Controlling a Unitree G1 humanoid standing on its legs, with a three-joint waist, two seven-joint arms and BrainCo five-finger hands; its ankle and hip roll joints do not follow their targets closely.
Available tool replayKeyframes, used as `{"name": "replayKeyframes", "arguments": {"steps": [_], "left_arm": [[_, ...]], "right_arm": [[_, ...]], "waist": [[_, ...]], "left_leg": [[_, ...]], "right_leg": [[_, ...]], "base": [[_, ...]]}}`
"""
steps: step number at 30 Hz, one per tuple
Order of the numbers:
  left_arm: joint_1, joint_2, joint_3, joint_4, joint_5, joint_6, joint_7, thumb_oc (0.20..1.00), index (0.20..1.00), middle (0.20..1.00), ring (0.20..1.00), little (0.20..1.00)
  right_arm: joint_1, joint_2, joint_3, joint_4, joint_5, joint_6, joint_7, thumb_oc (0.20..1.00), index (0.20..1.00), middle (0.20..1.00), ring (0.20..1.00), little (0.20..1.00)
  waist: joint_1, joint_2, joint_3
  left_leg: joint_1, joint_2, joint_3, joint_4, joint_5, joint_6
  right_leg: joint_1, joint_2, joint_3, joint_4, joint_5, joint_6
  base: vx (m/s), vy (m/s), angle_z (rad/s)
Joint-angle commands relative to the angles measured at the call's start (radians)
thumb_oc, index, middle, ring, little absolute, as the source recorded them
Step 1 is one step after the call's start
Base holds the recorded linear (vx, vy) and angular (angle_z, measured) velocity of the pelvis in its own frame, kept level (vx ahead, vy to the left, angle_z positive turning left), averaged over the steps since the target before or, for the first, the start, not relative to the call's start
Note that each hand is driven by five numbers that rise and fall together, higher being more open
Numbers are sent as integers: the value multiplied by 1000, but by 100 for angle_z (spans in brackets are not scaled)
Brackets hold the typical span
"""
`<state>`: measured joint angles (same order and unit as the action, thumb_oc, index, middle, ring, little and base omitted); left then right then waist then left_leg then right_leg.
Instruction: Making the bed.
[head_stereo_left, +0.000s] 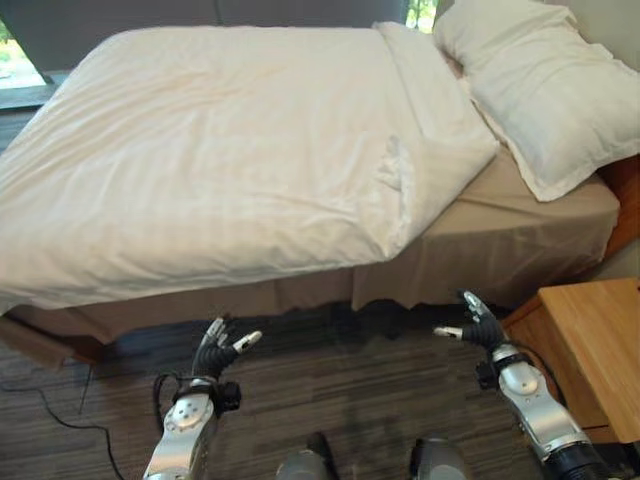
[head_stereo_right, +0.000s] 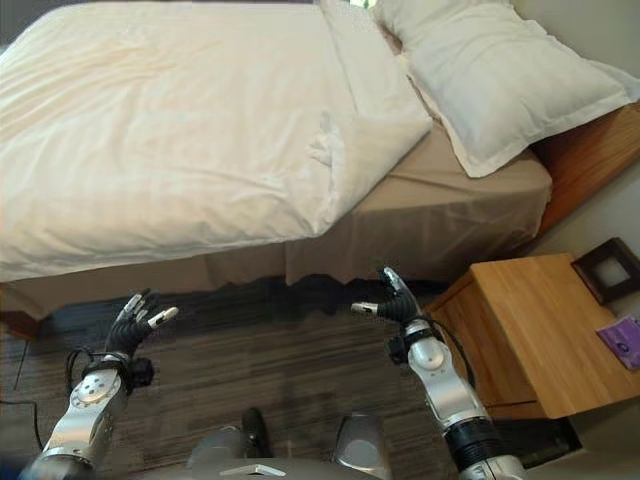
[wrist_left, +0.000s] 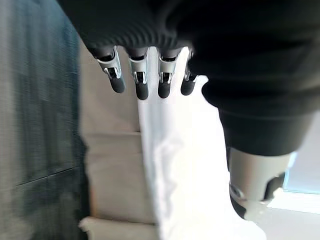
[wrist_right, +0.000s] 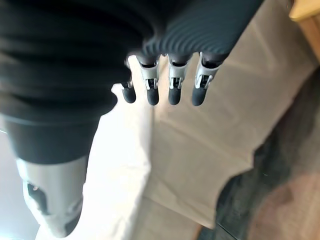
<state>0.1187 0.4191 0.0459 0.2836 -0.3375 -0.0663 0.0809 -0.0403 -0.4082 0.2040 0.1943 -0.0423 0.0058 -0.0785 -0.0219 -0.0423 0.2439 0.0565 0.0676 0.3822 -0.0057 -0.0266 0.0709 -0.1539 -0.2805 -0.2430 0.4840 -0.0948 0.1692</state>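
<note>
One white duvet (head_stereo_left: 220, 150) covers most of the bed (head_stereo_left: 520, 225), its long axis running from the foot at the robot's left toward the head at the right. It lies fairly flat, but its near head-end corner is folded back on itself in a small rumpled flap (head_stereo_left: 397, 175), leaving the tan sheet bare between that corner and the pillow (head_stereo_left: 545, 85), which sits at the head, against the headboard. The duvet's near edge hangs a little over the side of the bed, above the tan skirt.

Both hands hover over the dark floor (head_stereo_left: 330, 390) in front of the bed, below the duvet's hanging edge and touching nothing. The left hand (head_stereo_left: 216, 350) has relaxed, spread fingers and holds nothing; the right hand (head_stereo_left: 480, 325) is likewise loose-fingered and empty, thumb out to the side. The flap lies up and ahead of them, between the two but closer to the right hand, so that arm looks better placed to reach it. A wooden nightstand (head_stereo_left: 590, 340) stands just beside the right arm, which may crowd its swing.
</note>
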Motion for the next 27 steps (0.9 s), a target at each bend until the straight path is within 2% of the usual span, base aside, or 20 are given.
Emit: {"name": "replayKeyframes", "arguments": {"steps": [1, 2, 3, 4, 5, 7, 9, 11, 12, 14, 16, 17, 19, 20, 21, 22, 23, 24, 25, 27], "left_arm": [[21, 68, 30, -37, -12, -45, -2, 1000, 1000, 1000, 1000, 1000], [20, 69, 30, -37, -12, -45, -2, 1000, 1000, 1000, 1000, 1000], [19, 67, 38, -24, 1, -40, -10, 1000, 1000, 1000, 1000, 1000], [22, 65, 43, -20, 7, -38, -16, 1000, 1000, 1000, 1000, 1000], [23, 64, 43, -21, 8, -38, -17, 1000, 1000, 1000, 1000, 1000], [39, 58, 55, -11, 34, -45, -19, 1000, 1000, 1000, 1000, 1000], [42, 57, 59, -10, 36, -49, -16, 1000, 1000, 1000, 1000, 1000], [31, 62, 69, -23, 38, -57, -19, 1000, 1000, 1000, 1000, 1000], [31, 63, 84, -46, 38, -67, -5, 1000, 1000, 1000, 1000, 1000], [30, 63, 88, -51, 34, -70, 1, 1000, 1000, 1000, 1000, 1000], [20, 64, 89, -62, 10, -81, 14, 1000, 1000, 1000, 1000, 1000], [18, 64, 89, -61, 9, -82, 14, 1000, 1000, 1000, 1000, 1000], [-5, 69, 80, -75, -32, -89, 20, 1000, 1000, 1000, 1000, 1000], [-111, 28, -6, -98, -2, -64, 67, 1000, 1000, 1000, 1000, 1000], [-120, 28, -8, -93, -1, -65, 69, 1000, 1000, 1000, 1000, 1000], [-128, 29, 3, -106, -11, -70, 63, 1000, 1000, 1000, 1000, 1000], [-133, 15, 4, -95, -47, -68, 50, 1000, 1000, 1000, 1000, 1000], [-134, 11, 1, -87, -48, -68, 52, 1000, 1000, 1000, 1000, 1000], [-133, 7, -9, -79, -48, -66, 47, 1000, 1000, 1000, 1000, 1000], [-127, 1, -32, -52, -41, -62, 53, 1000, 1000, 1000, 1000, 1000]], "right_arm": [[-49, -18, -35, -8, -10, -43, -7, 1000, 1000, 1000, 1000, 1000], [-50, -18, -35, -8, -10, -43, -7, 1000, 1000, 1000, 1000, 1000], [-39, -15, -48, -5, -7, -41, -11, 1000, 1000, 1000, 1000, 1000], [-31, -14, -54, -8, -10, -38, -9, 1000, 1000, 1000, 1000, 1000], [-30, -14, -54, -9, -10, -38, -9, 1000, 1000, 1000, 1000, 1000], [-4, -14, -75, -25, -33, -41, -14, 1000, 1000, 1000, 1000, 1000], [-3, -20, -79, -31, -50, -40, -22, 1000, 1000, 1000, 1000, 1000], [-7, -45, -104, -64, -100, -43, -43, 1000, 1000, 1000, 1000, 1000], [-41, -79, -123, -89, -132, -47, -67, 1000, 1000, 1000, 1000, 1000], [-63, -97, -127, -106, -144, -48, -74, 1000, 1000, 1000, 1000, 1000], [-128, -135, -117, -127, -169, -53, -92, 1000, 1000, 1000, 1000, 1000], [-131, -136, -116, -125, -169, -53, -93, 1000, 1000, 1000, 1000, 1000], [-200, -171, -102, -135, -202, -50, -122, 1000, 1000, 1000, 1000, 1000], [-257, -166, -51, -146, -259, -15, -149, 1000, 1000, 1000, 1000, 1000], [-263, -165, -52, -142, -260, -14, -151, 1000, 1000, 1000, 1000, 1000], [-257, -184, -60, -143, -287, -16, -170, 1000, 1000, 1000, 1000, 1000], [-265, -195, -54, -124, -324, -4, -171, 1000, 1000, 1000, 1000, 1000], [-278, -202, -43, -116, -340, -4, -177, 1000, 1000, 1000, 1000, 1000], [-294, -210, -27, -112, -353, -5, -183, 1000, 1000, 1000, 1000, 1000], [-336, -207, 4, -73, -350, 9, -186, 1000, 1000, 1000, 1000, 1000]], "waist": [[-27, -34, 11], [-28, -33, 9], [-41, -42, 5], [-50, -40, 2], [-52, -38, 2], [-87, -26, 6], [-95, -22, 6], [-100, -34, -14], [-107, -31, -38], [-110, -25, -46], [-107, -16, -48], [-109, -15, -46], [-93, -14, -27], [-86, -51, -5], [-89, -50, -1], [-71, -68, 13], [-58, -54, 13], [-52, -47, 12], [-46, -31, 12], [-34, 4, 3]], "left_leg": [[35, 32, -57, -82, -7, -113], [31, 34, -57, -82, -3, -113], [57, 29, -74, -82, -29, -128], [71, 32, -85, -82, -39, -134], [72, 33, -87, -82, -41, -134], [127, 42, -118, -82, -72, -150], [144, 43, -126, -82, -83, -153], [171, 24, -136, -82, -111, -152], [215, 28, -145, -81, -132, -159], [229, 35, -152, -69, -144, -163], [202, 56, -166, 57, -153, -179], [197, 59, -168, 68, -158, -180], [99, 96, -196, 316, -91, -212], [-4, 121, -186, 511, -11, -225], [-16, 124, -193, 527, -15, -226], [-71, 130, -164, 536, -10, -217], [-106, 147, -108, 418, -48, -190], [-111, 129, -83, 342, -53, -182], [-136, 116, -58, 256, -20, -180], [-130, 120, -23, 87, 53, -187]], "right_leg": [[63, 94, 43, -345, 34, -13], [65, 97, 41, -357, 44, -15], [27, 88, 57, -459, 101, 0], [16, 85, 60, -496, 123, 8], [21, 86, 57, -501, 125, 8], [-48, 83, 102, -546, 164, 24], [-53, 85, 110, -544, 165, 24], [-28, 86, 114, -552, 171, 17], [-9, 85, 100, -542, 191, 10], [2, 90, 102, -535, 188, 5], [36, 99, 100, -528, 171, -13], [37, 100, 98, -528, 171, -14], [101, 118, 95, -541, 145, -55], [151, 110, 83, -555, 118, -99], [149, 111, 79, -554, 117, -100], [175, 103, 70, -568, 108, -101], [196, 100, 53, -571, 82, -81], [207, 97, 51, -571, 76, -70], [225, 106, 52, -571, 60, -60], [256, 117, 40, -571, 29, -54]], "base": [[344, -181, 43], [456, -230, 78], [372, -166, 83], [387, -162, 84], [277, -75, 78], [431, -119, 77], [257, -86, 73], [287, -135, 34], [333, -159, -1], [307, -130, 4], [248, -117, 5], [148, -101, -5], [238, -216, -6], [226, -238, 1], [244, -264, 3], [269, -55, -2], [386, -23, 23], [405, 131, 30], [328, 156, 39], [272, 137, 16]]}}
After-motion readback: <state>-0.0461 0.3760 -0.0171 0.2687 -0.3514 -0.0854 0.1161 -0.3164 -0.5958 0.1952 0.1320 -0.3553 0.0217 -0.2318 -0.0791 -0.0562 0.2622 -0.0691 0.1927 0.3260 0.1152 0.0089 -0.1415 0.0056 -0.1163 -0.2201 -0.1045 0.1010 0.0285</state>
